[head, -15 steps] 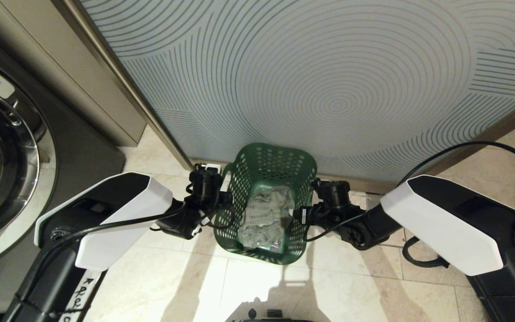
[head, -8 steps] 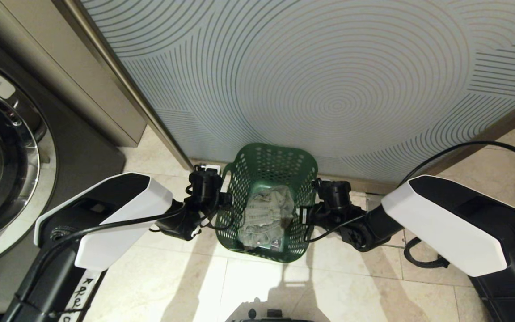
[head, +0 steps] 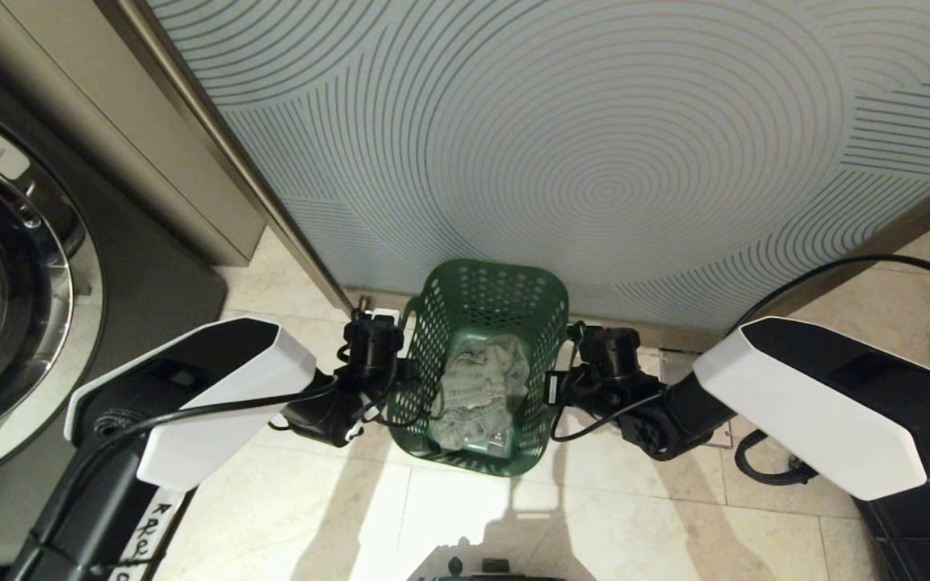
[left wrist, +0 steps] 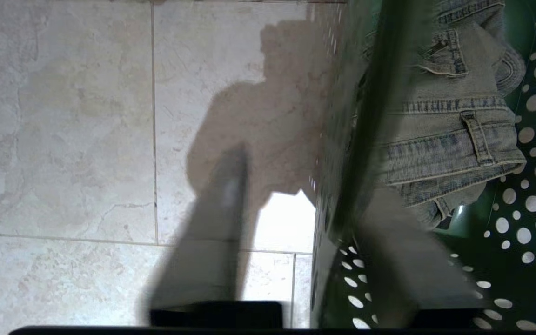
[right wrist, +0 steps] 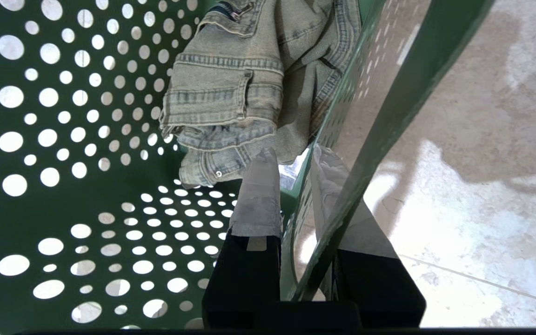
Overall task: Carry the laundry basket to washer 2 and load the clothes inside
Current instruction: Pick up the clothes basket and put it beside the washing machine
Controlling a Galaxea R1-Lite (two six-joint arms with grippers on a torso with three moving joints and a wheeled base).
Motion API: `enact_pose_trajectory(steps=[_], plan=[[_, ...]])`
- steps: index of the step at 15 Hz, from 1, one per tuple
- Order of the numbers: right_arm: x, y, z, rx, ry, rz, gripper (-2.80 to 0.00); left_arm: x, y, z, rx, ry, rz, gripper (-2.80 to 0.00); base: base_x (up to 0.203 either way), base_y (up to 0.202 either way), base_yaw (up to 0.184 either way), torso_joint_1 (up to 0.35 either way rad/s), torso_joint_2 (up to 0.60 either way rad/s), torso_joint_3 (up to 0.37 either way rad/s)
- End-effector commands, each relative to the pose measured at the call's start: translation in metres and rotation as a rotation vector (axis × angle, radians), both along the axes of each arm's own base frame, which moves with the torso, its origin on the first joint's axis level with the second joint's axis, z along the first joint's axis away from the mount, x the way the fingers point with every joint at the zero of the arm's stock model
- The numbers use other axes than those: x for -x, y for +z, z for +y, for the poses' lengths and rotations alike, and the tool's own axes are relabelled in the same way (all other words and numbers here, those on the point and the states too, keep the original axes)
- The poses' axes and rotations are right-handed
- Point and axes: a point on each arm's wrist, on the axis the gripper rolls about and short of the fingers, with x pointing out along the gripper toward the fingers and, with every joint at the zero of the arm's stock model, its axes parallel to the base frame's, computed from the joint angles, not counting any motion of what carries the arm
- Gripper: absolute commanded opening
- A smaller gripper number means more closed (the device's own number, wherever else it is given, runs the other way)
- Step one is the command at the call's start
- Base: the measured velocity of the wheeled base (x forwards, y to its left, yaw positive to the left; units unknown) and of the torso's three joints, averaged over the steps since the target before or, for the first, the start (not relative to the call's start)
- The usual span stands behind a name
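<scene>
The laundry basket (head: 481, 363) sits between left gripper (head: 400, 379) and right gripper (head: 552, 387).

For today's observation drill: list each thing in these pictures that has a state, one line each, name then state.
Basket: upright on the floor, clothes inside.
Clothes: crumpled at the basket's bottom.
Left gripper: one finger either side of the basket's wall; blurred, grip unclear.
Right gripper: shut on the basket's wall, a finger each side.
Washer: door shut.
</scene>
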Motion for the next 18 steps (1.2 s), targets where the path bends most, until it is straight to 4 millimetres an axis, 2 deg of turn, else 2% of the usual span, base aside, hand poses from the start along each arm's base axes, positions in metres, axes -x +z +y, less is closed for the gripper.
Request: enact_pose_trajectory(steps=[1,6,11,18], plan=[[0.001,-0.003,0.0,0.001,0.0,0.008,-2.8,0.0,0.0,0.0,0.0,0.002,-0.003,-2.8,0.0,0.0,0.0,0.0,0.0,0.0],[0.001,-0.001,0.0,0.005,-0.01,0.004,-2.8,0.001,-0.001,-0.001,-0.001,-0.002,0.0,-2.8,0.0,0.0,0.0,0.0,0.0,0.0],[0.006,0.01,-0.002,0.007,-0.021,-0.005,-2.8,0.006,0.01,-0.01,0.003,-0.022,-0.012,-2.8,0.0,0.0,0.0,0.0,0.0,0.0],[0.01,0.008,-0.005,0.013,-0.024,0.008,-2.8,0.013,0.0,-0.015,-0.017,-0.035,0.023,-2.8,0.0,0.0,0.0,0.0,0.0,0.0]])
